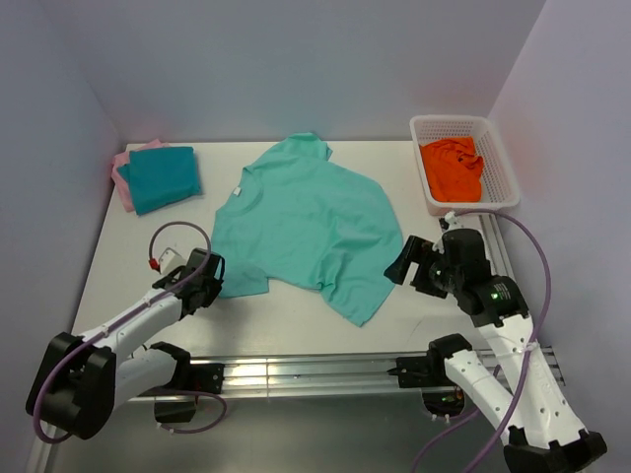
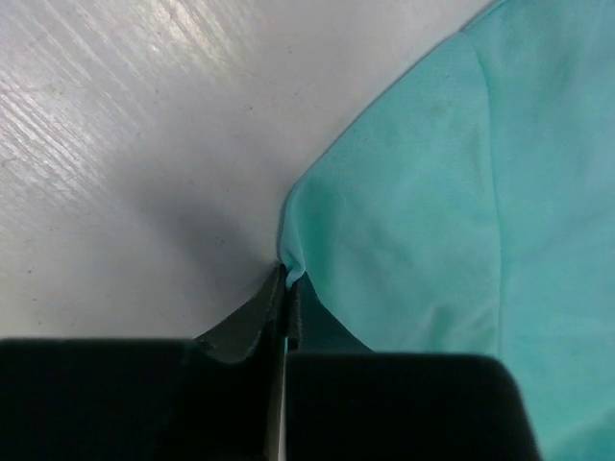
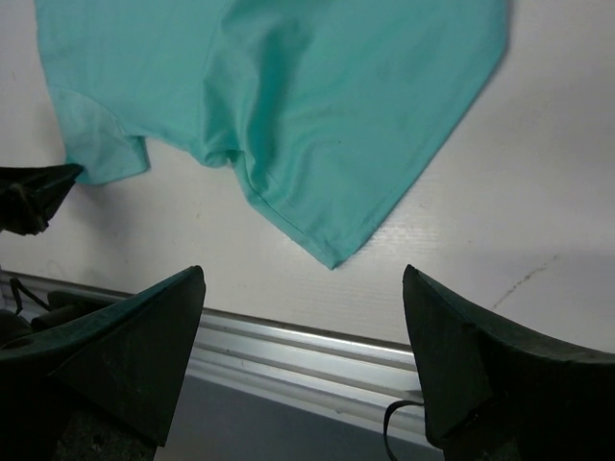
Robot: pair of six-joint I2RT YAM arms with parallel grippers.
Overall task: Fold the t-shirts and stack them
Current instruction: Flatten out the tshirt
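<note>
Basket (image 1: 504, 169) of orange cloth (image 1: 452, 169) near right pincer (image 3: 303, 286), spread; left pincer (image 2: 286, 280) pinches mint-green tee (image 1: 306, 222).

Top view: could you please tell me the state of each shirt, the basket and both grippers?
mint tee: unfolded, spread out, one edge pinched.
teal tee: folded, lying on the pink tee.
pink tee: folded, bottom of the stack.
basket: holding a crumpled orange cloth.
left gripper: shut on the mint tee's edge.
right gripper: open, empty.
</note>
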